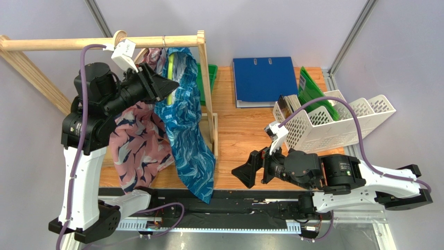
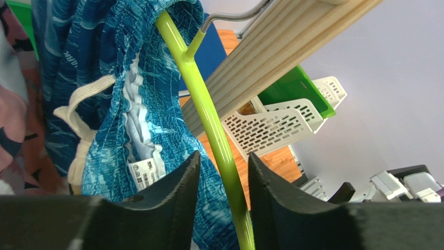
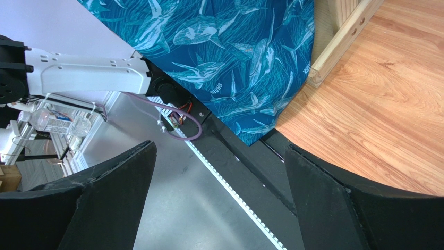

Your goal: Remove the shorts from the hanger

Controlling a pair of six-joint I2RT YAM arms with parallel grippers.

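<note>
Wood table (image 1: 245, 130), prob. lilac walls (image 1: 292, 26)

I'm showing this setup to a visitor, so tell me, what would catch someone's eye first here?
Two bright garments hanging from the wooden rail at left: the blue-teal shorts, reaching past the near edge of the table, and the pink shorts beside them. Then the left gripper up at the rail, jaws open either side of the lime-green hanger, and the right gripper, wide open, well above the table by the front edge.

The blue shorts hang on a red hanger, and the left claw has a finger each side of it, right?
Not red: the hanger is lime green, as the left wrist view shows. The blue shorts hang on it, the left gripper straddling it.
</note>
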